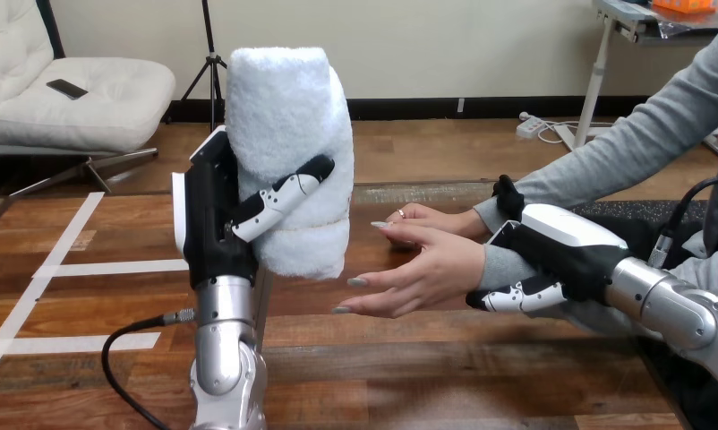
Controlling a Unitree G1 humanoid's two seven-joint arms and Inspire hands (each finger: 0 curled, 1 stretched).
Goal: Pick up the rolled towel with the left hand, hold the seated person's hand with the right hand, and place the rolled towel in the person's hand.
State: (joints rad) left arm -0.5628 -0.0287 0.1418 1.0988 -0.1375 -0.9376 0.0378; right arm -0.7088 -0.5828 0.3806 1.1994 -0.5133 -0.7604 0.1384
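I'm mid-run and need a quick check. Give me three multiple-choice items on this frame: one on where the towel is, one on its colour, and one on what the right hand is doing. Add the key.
1. Where is the rolled towel?
A. In the person's open palm
B. Upright in the left hand, raised above the table
C. On the floor

2. What colour is the towel?
A. White
B. Red
C. Black

3. What is the right hand doing?
A. Hanging open and touching nothing
B. Curled round the person's wrist
C. Gripping the towel

Key:
1 B, because the left hand's thumb wraps the front of the roll, well clear of the table.
2 A, because the roll is plain white all over.
3 B, because its thumb lies below the grey sleeve and its fingers over the far side.
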